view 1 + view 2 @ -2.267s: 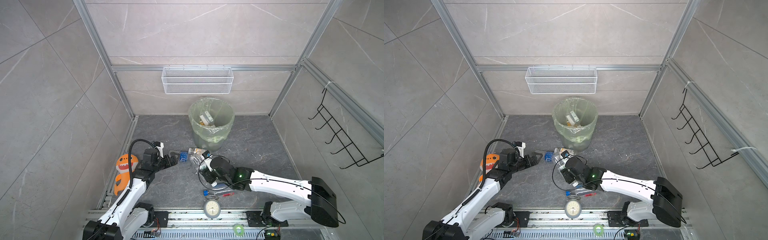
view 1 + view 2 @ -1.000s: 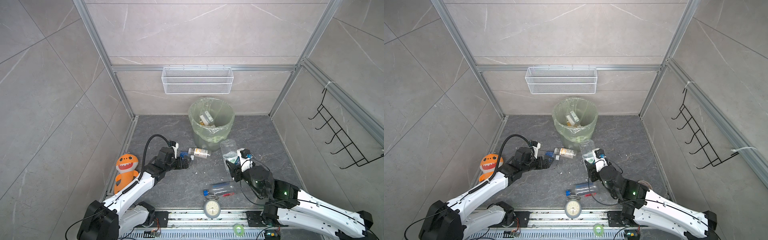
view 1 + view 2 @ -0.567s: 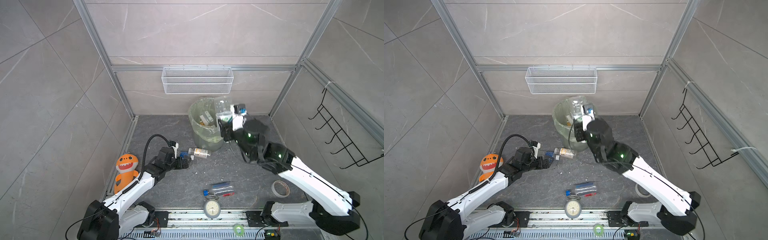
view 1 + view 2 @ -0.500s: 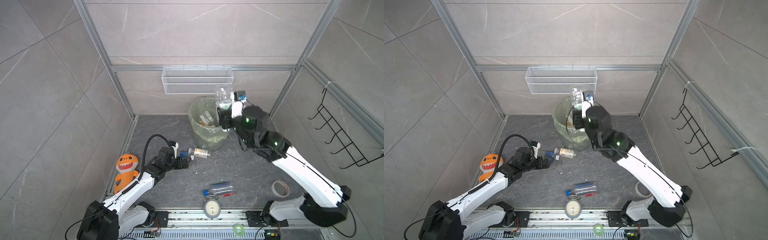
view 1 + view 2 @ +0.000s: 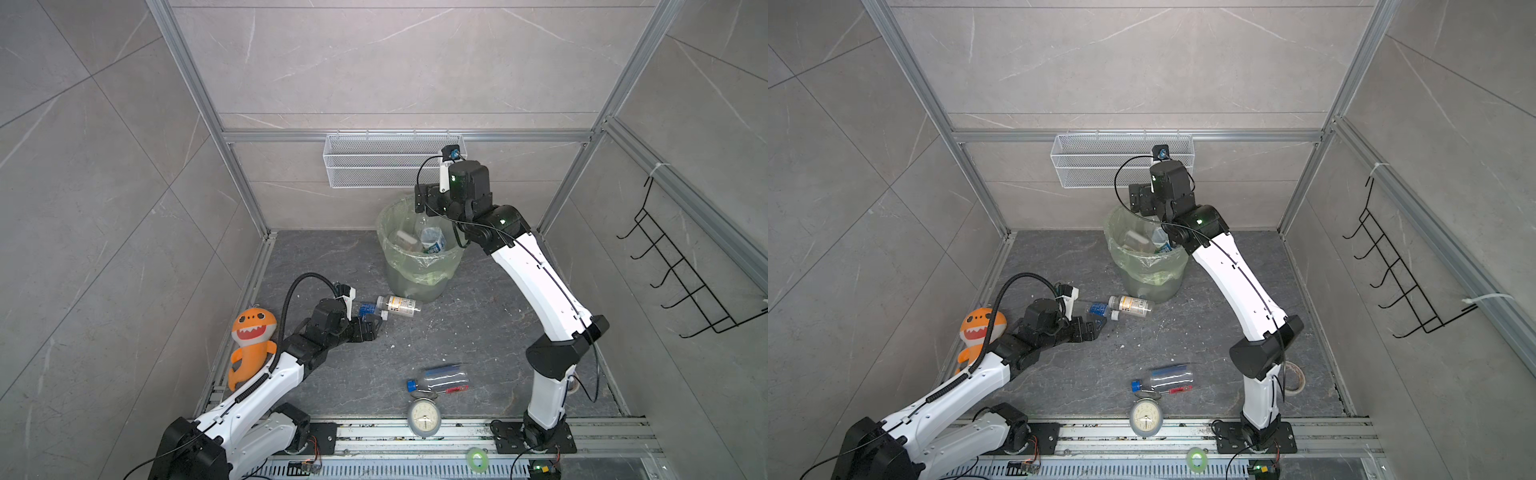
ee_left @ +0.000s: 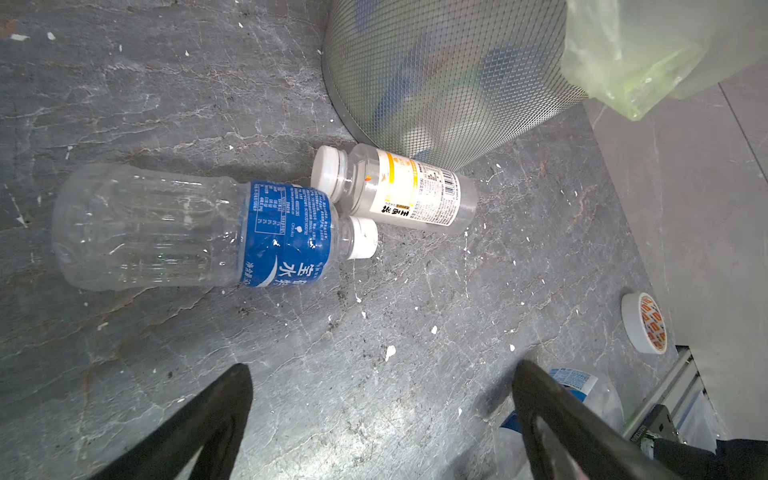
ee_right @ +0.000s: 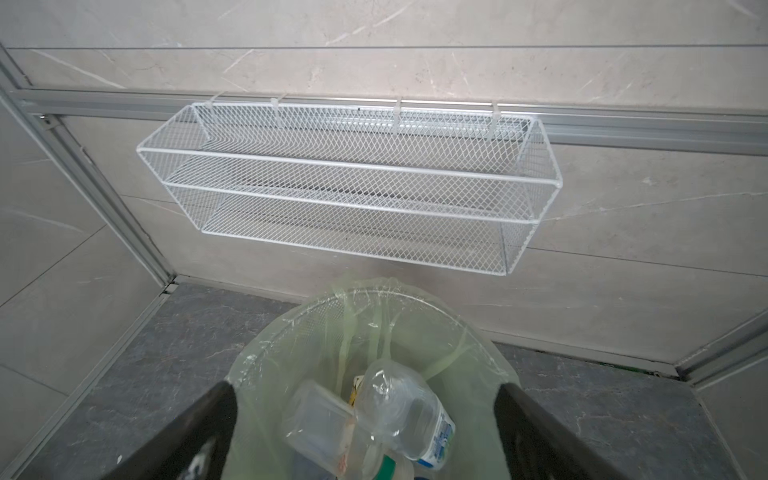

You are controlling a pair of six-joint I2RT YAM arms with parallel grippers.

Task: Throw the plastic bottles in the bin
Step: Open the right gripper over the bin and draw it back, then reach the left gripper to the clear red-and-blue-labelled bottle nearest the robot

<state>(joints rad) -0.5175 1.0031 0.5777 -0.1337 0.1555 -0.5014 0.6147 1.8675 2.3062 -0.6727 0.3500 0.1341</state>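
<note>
A blue-cap bottle (image 5: 440, 376) lies by the clock (image 5: 424, 417). Further on, the left gripper (image 6: 380, 372) is open, just short of a blue-label bottle (image 6: 187, 228) and a white-label bottle (image 6: 399, 189) that seem to touch. Farthest, the right gripper (image 7: 365, 388) hangs open over the bin (image 5: 415, 268); a clear bottle (image 7: 405, 415) lies inside.

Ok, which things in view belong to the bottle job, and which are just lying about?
Job: bin; blue-label bottle, yellow-label bottle and blue-cap bottle on the floor; clear bottle inside the bin.
Lying about: orange plush shark; alarm clock; white mesh basket; tape roll.
</note>
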